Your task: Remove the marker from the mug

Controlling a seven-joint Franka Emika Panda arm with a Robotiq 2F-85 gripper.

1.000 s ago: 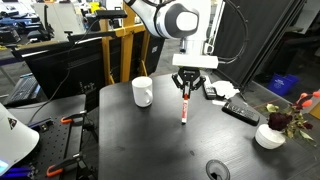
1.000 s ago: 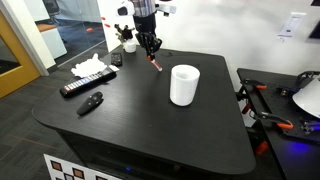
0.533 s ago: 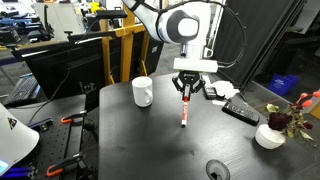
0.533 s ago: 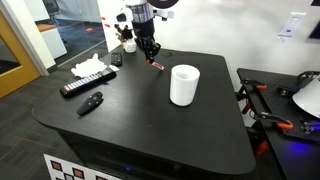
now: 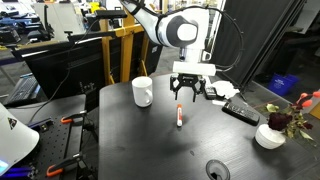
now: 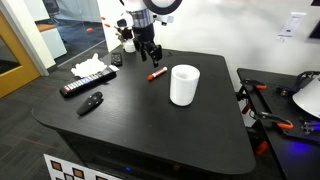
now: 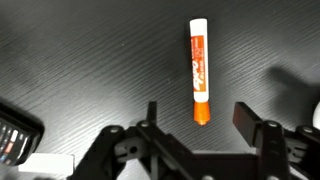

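The red-orange marker [image 7: 199, 71] with a white end lies flat on the black table, also seen as the marker [image 5: 179, 116] and the marker [image 6: 157, 75] in both exterior views. My gripper [image 7: 198, 118] hovers just above it, open, with nothing between its fingers; the marker's orange tip lies between the two jaws in the wrist view. The gripper [image 5: 188, 98] hangs over the table's middle. The white mug [image 5: 143, 91] stands upright well apart from the marker, also visible as the mug [image 6: 184, 84].
A black remote [image 6: 82, 85], a small black oblong object [image 6: 91, 103] and a white cloth [image 6: 88, 67] lie on the table. A white flowered bowl [image 5: 270, 133] and another remote [image 5: 240, 110] sit near one edge. A round hole [image 5: 217, 171] marks the tabletop.
The gripper was shut on the marker, holding it tilted with its tip near the table. It has opened, and the marker now lies flat on the table below it.
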